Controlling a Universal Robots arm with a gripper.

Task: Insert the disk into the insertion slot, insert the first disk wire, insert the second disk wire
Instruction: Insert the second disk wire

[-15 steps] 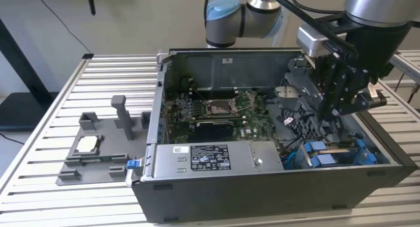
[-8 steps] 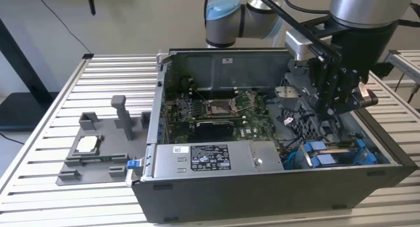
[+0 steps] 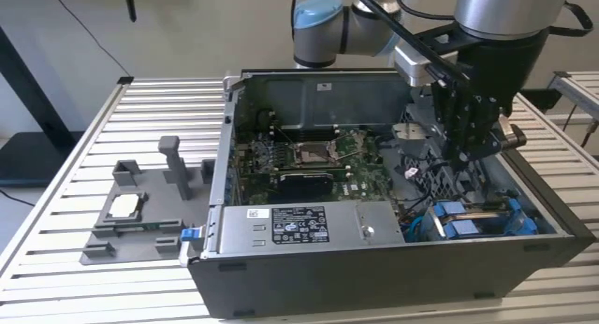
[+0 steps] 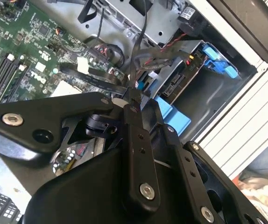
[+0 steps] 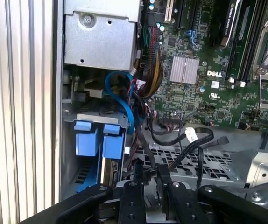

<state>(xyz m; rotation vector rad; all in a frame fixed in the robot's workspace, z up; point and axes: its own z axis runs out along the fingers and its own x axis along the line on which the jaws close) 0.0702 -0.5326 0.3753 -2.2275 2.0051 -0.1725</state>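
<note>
On the exterior view's left we saw 1 grey fixture (image 3: 131, 219) on the slatted table (image 3: 56, 198), and beside it stood 1 open computer case (image 3: 374, 282). Toward the case's right end, 1 disk (image 3: 482, 219) sat in the insertion slot (image 5: 99, 119), long axis running left-right, its 2 blue tabs (image 3: 451, 212) pointing left. Just above it, 1 gripper (image 3: 465, 154) was part open near some black wires (image 5: 138, 165).

Disk (image 5: 99, 142) mostly hidden inside insertion slot (image 5: 96, 119) | gripper (image 3: 465, 154) hold impossible to tell | arm (image 3: 506, 12) cut off at exterior view's top edge | worktop (image 3: 94, 127) runs past its sides
</note>
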